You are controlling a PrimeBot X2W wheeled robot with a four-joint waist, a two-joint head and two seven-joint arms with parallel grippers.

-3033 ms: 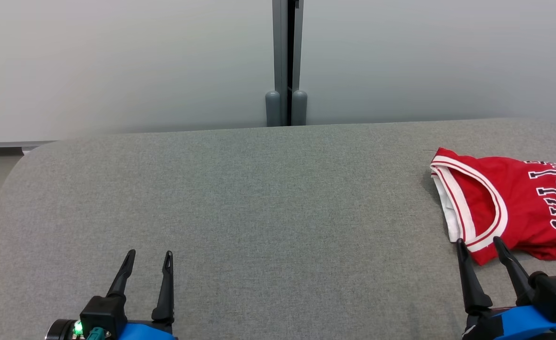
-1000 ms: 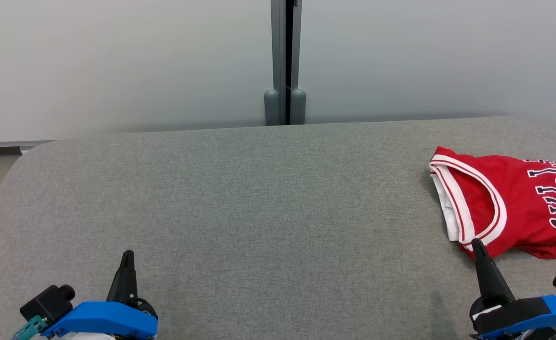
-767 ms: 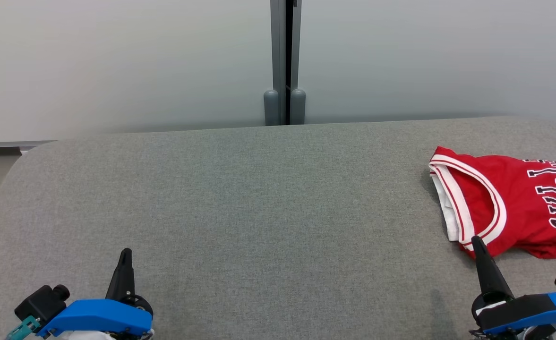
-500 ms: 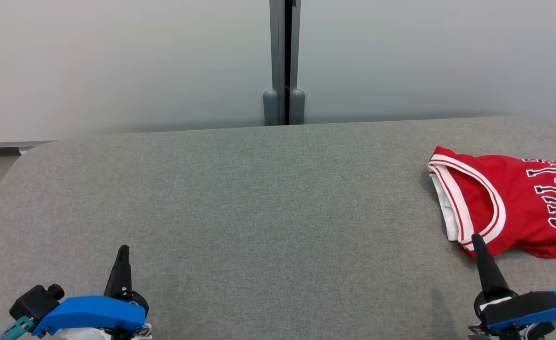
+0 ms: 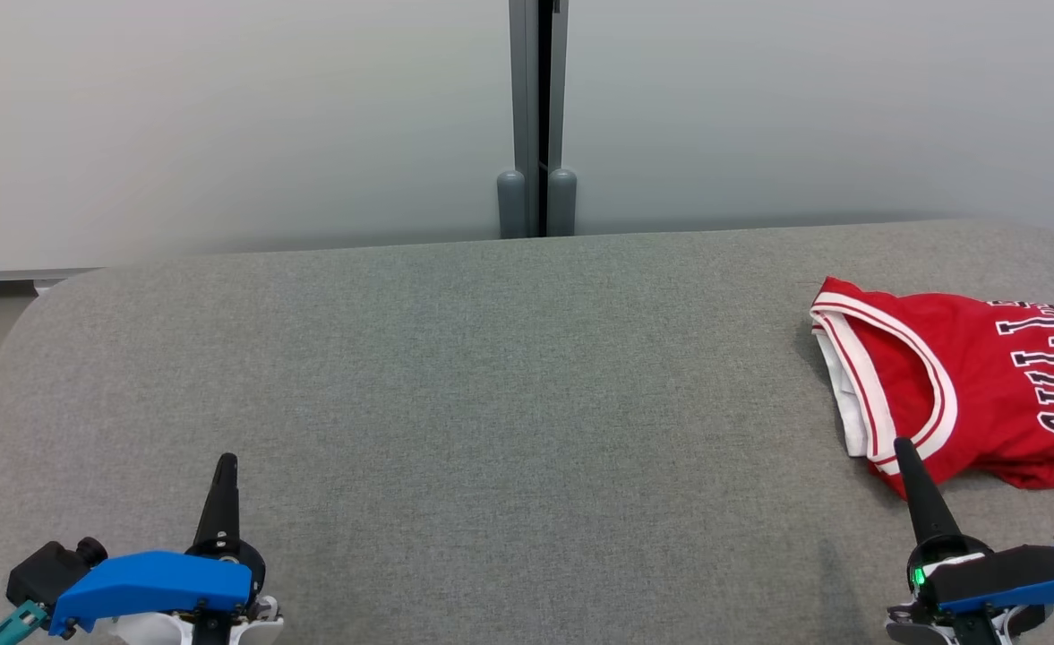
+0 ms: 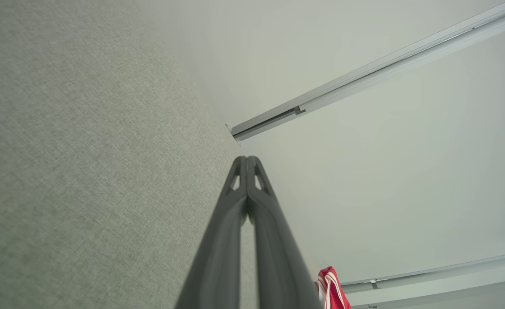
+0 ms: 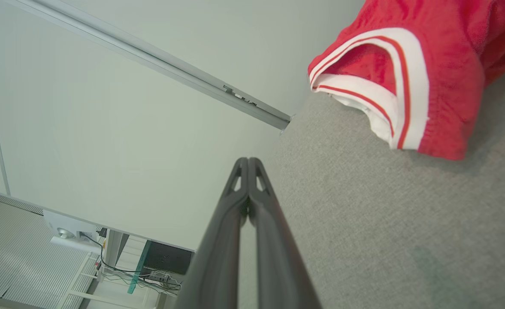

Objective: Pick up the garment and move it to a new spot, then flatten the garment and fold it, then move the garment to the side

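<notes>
your left claw [image 5: 225, 466] is low at the near left of the grey cloth-covered table [image 5: 509, 376]. its two long dark fingers are pressed tight together and there is nothing between them. the left wrist view shows the same left claw [image 6: 246, 161] clenched, pointing along the table.

your right claw [image 5: 899, 448] is at the near right. it is clenched too, with nothing in it, as you can see at the right claw [image 7: 248, 161] in its wrist view.

the red sleeveless jersey [image 5: 974, 385] with white trim and black and white letters lies rumpled at the right side of the table. its near corner is just beside the tip of the right claw, not touching it. behind the table are a pale wall [image 5: 222, 116] and a grey post [image 5: 537, 116].
</notes>
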